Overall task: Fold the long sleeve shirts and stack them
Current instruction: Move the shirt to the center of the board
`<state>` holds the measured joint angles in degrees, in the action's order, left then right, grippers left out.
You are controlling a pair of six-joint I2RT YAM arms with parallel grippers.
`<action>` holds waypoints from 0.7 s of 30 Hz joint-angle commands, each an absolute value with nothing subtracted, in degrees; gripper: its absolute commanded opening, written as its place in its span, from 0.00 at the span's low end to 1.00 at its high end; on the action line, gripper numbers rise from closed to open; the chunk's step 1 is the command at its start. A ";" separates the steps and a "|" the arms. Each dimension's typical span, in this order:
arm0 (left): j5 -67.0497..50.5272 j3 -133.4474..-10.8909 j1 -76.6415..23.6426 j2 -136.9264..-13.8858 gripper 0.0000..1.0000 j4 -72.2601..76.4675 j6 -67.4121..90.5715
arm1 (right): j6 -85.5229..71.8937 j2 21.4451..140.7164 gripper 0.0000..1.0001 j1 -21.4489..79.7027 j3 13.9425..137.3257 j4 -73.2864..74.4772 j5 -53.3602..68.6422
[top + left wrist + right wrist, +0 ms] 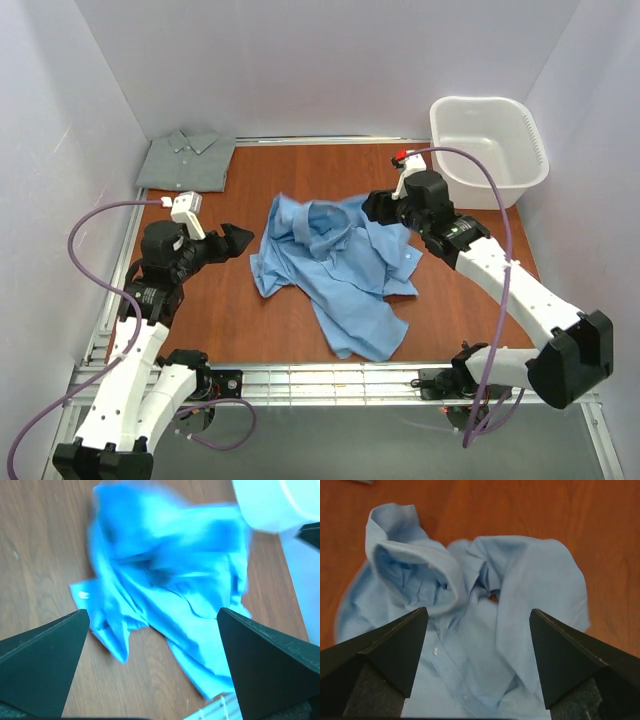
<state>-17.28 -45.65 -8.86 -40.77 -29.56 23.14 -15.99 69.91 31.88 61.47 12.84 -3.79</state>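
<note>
- Nearest me, flanking the heap, the left jaws stand wide apart and hold nothing; the right jaws are parted too, at the heap's far-right edge, with no cloth between them.
- Between them, in the middle of the surface (230, 310), the sky-blue shirt (335, 270) lies crumpled and bunched. It is not spread flat, let alone folded.
- Farther back, in the far-left corner, the grey-green shirt (187, 160) sits neatly folded, collar showing. I'd call the job half done.
- Left to do, by my reckoning: flatten and fold the blue one, then stack it on the grey-green.
- Far right stands a white basket (490, 150).
- I can read no brand, label or writing anywhere.
</note>
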 commanded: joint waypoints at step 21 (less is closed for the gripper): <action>-19.78 -52.55 -9.14 -85.68 0.80 -16.53 23.64 | -6.25 75.22 0.72 31.82 59.06 15.65 3.16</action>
